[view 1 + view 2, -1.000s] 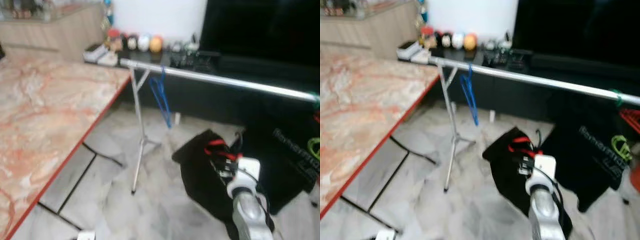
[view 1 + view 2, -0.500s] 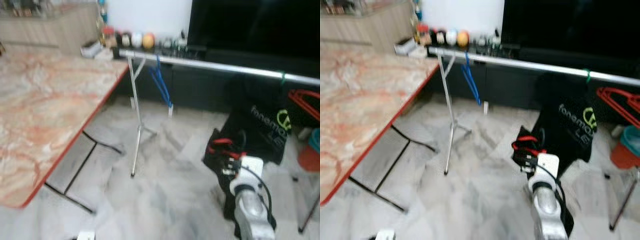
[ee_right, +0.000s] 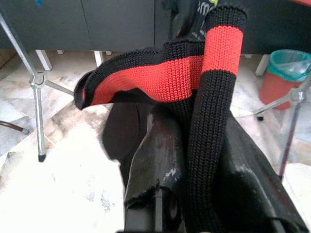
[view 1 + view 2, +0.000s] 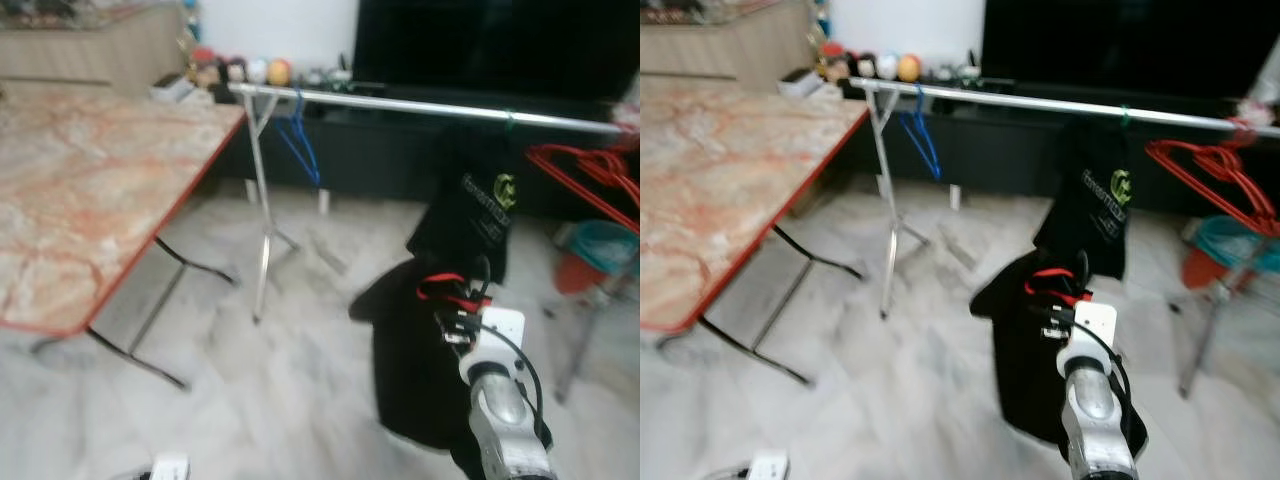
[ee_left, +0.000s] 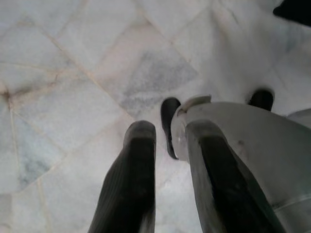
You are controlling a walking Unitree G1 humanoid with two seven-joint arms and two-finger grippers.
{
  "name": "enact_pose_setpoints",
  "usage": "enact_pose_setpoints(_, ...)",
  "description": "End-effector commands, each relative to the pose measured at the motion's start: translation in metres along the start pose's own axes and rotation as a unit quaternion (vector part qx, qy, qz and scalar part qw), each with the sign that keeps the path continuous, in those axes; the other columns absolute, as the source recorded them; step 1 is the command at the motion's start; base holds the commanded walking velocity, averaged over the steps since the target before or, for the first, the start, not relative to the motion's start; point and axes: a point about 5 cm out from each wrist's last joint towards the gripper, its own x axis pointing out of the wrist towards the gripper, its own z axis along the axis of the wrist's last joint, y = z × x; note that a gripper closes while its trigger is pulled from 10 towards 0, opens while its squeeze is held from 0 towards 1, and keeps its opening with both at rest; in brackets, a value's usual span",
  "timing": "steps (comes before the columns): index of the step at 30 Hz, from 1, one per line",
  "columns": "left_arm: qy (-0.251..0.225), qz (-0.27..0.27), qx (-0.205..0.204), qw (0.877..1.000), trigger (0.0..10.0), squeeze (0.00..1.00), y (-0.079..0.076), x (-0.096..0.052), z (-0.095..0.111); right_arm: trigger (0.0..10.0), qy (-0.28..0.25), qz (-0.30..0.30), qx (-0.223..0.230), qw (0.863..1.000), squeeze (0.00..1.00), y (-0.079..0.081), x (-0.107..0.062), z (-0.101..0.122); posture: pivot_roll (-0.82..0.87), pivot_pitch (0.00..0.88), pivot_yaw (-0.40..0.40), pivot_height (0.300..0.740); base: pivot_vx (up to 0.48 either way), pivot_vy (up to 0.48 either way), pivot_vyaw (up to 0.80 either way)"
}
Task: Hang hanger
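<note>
Black cloth with a red-banded collar (image 3: 194,73) hung clenched in my right gripper (image 3: 194,160), well short of the silver rail (image 4: 430,104), so the hanging was not yet done.

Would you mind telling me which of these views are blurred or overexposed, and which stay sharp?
Both eye views are soft with motion blur: the rail and table edges smear. The right wrist view is sharpest, showing the knit of the garment crisply, though the floor there blows out white. The left wrist view is evenly lit, its fingers slightly soft.
</note>
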Motion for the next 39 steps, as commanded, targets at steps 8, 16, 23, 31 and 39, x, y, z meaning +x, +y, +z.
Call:
enact_pose_setpoints(8, -0.005, -0.007, 0.018, 1.0, 10.0, 0.0, -0.003, 0.0, 0.0, 10.0, -0.002, 0.012, -0.006, 1.0, 0.0, 0.0, 0.005, 0.006, 0.08, 0.0, -0.03, 0.74, -0.143, 0.0, 0.0)
enact_pose_setpoints(16, -0.027, -0.027, 0.094, 0.995, 10.0, 0.0, -0.007, 0.001, 0.009, 10.0, 0.05, 0.129, -0.062, 0.988, 0.0, 0.01, 0.011, 0.005, 0.08, 0.0, -0.033, 0.74, 0.0, 0.0, 0.0)
enact_pose_setpoints(23, -0.156, -0.098, 0.166, 0.969, 10.0, 0.0, -0.007, 0.001, 0.078, 10.0, 0.064, 0.273, -0.14, 0.95, 0.0, 0.012, 0.015, 0.028, 0.09, 0.0, -0.043, 0.74, 0.0, 0.0, 0.0)
enact_pose_setpoints(31, -0.313, -0.242, 0.308, 0.865, 10.0, 0.0, -0.028, -0.04, 0.195, 10.0, 0.079, 0.368, -0.193, 0.906, 0.0, 0.003, 0.019, 0.047, 0.09, 0.0, -0.051, 0.74, 0.0, 0.0, 0.0)
enact_pose_setpoints(39, -0.344, -0.364, 0.327, 0.801, 10.0, 0.0, -0.062, -0.079, 0.23, 10.0, 0.081, 0.488, -0.21, 0.843, 0.0, 0.013, 0.008, 0.06, 0.09, 0.0, -0.05, 0.74, 0.0, 0.0, 0.0)
